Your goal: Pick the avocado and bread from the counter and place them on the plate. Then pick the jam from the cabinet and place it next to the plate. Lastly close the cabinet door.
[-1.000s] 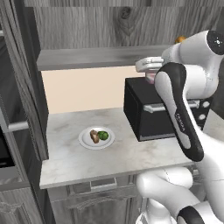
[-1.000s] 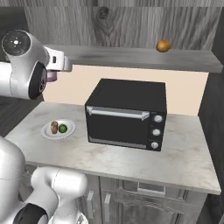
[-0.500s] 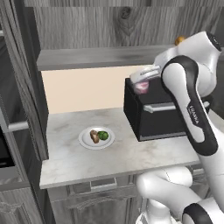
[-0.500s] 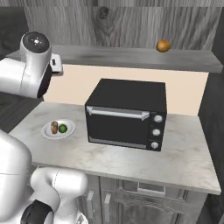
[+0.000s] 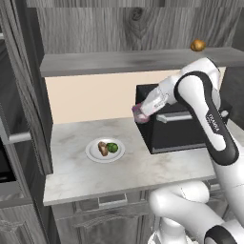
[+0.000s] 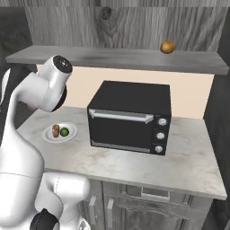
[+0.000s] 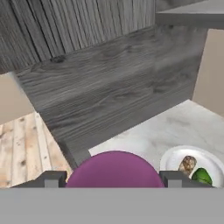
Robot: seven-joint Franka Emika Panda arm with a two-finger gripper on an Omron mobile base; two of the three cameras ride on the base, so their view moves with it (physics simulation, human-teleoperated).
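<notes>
Pincer: the pincer [image 7: 114, 178] has its two fingers on either side of the jam [image 7: 114, 169], pinching it; in the left base view the jam [image 5: 140, 113] sits up in the air at the tip of the arm, above the bench and just in front of the microwave's left end.
Jam: magenta jar, carried clear of the bench [image 5: 143, 167], right of the plate and higher than it.
Plate: white plate [image 5: 93, 155] on the left part of the bench, well apart from the microwave [image 6: 130, 117].
Avocado: the green avocado [image 5: 112, 147] lies on the plate, right side of it in the left base view.
Bread: the brown bread [image 5: 102, 148] is on the plate too, right up against the avocado.
Cabinet: the cabinet [image 6: 134, 27] runs along the wall above, with its grey shelf board [image 6: 112, 58] over the bench.
Fruit: an orange-brown round fruit [image 6: 167, 46] sits on the shelf board towards the right end.
Hand view: the plate [image 7: 175, 157] shows at lower right with bread [image 7: 187, 164] and avocado [image 7: 201, 176] on it.
</notes>
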